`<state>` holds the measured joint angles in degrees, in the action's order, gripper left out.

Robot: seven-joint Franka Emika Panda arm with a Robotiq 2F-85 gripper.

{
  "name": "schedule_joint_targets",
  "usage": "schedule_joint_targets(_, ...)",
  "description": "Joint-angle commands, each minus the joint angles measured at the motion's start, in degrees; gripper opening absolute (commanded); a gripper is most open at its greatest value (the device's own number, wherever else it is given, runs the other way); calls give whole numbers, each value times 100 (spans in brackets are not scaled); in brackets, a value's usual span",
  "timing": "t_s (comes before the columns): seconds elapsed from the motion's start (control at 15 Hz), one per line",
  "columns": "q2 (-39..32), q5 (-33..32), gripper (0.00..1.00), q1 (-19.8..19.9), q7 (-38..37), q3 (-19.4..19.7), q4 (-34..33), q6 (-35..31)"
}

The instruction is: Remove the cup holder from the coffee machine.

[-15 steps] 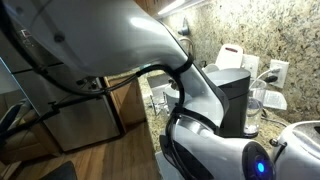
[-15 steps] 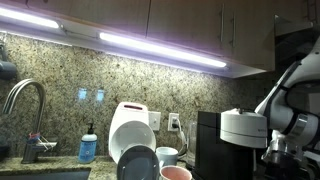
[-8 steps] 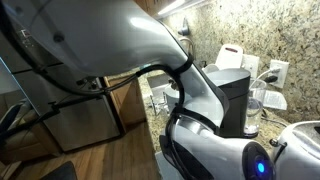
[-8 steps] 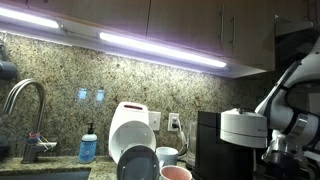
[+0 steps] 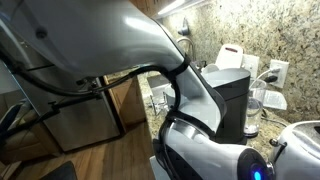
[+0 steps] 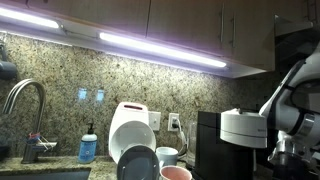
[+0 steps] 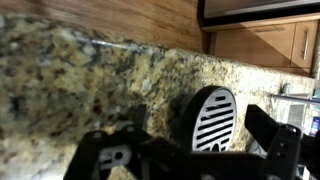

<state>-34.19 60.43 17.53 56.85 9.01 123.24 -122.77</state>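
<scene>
The cup holder [image 7: 211, 120] shows only in the wrist view: a round black disc with its pale grated face turned toward the camera, set against the speckled granite bench [image 7: 60, 90]. It lies between the spread fingers of the end effector [image 7: 190, 150], nearer the right one. Neither finger touches it, and the jaws stand wide open with nothing in them. A dark mass hugs its left side (rim or machine base, I cannot tell which), so whether it sits seated on the coffee machine [image 6: 235, 135] is not clear from here.

The main risk, as I judge it, is the grip itself. The disc is thin and round, so a squeeze off its middle could squirt it sideways or tip it on edge. Coming in too low would drive the fingertips into the granite. If the tray is clipped into the machine, a skewed pull could drag or rock the machine.

In an exterior view a mug [image 6: 175, 172] and a dark plate [image 6: 138, 163] stand just left of the machine, within reach of a careless swing of the arm [image 6: 292, 100].

Being round, the holder has no long axis of its own. The grate slats give the only direction, running from side to side across the wrist picture. The grated face probably points up.
</scene>
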Motion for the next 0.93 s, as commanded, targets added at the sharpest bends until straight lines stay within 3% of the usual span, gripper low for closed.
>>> schedule_joint_targets(0.0,303,-33,100,-54,-2,18,331,-204)
schedule_joint_targets(0.87,533,104,100,-270,24,-159,377,-440)
